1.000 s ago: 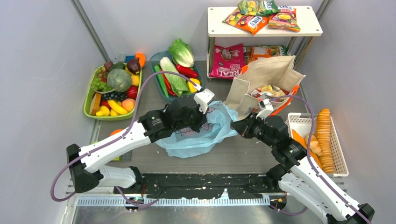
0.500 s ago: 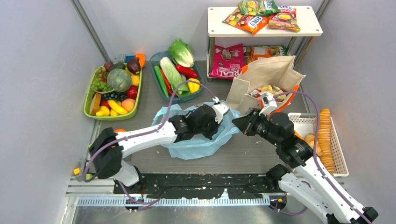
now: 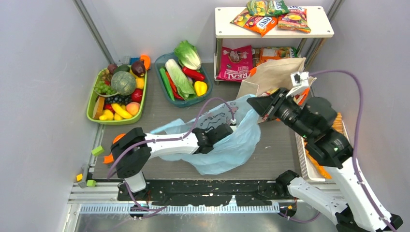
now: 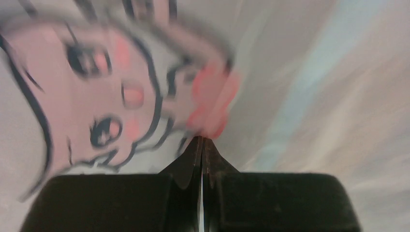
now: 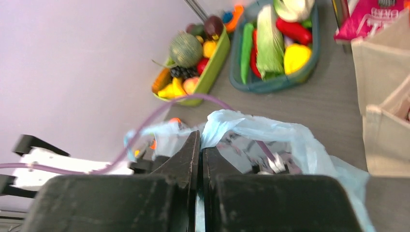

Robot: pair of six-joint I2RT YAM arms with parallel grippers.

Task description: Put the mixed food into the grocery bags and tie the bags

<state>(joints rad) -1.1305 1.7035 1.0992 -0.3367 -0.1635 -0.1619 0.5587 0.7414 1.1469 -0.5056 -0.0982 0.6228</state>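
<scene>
Change, right arm: over the last half second I see it lift. The right gripper [image 3: 252, 102] now sits up beside the canvas tote [image 3: 278, 72], no longer low at the bag's right edge.
Change, bag: the light-blue plastic bag [image 3: 232, 150] is drawn up into a peak at that gripper. It now spreads nearer and further right, overlapping the tote's near-left corner.
Change, left arm: it lies lower and is stretched out to the right, with the left gripper [image 3: 230, 128] tucked against the bag's middle.
Right tool: fingers are pressed together on the bag's rim, with film pinched between them.
Left tool: fingers are pressed together, tips against printed film. I cannot tell whether any film is caught.
Food: the long cabbage [image 3: 180, 77] and yellow pepper [image 3: 200, 88] lie in the teal tray [image 3: 180, 103]. The melon [image 3: 124, 83] is in the green tray [image 3: 90, 105] at far left. The snack packets [image 3: 261, 21] are on the white shelf [image 3: 225, 21] at far right.
In the way: my right arm covers the tote's mouth and most of the white basket [image 3: 300, 153]. A purple cable [image 3: 215, 99] arcs over the bag.
Left wrist only: a blurred cartoon face print [image 4: 96, 106] shows on the film.
Right wrist only: the pinch is seen close up, with both trays beyond the bag.
</scene>
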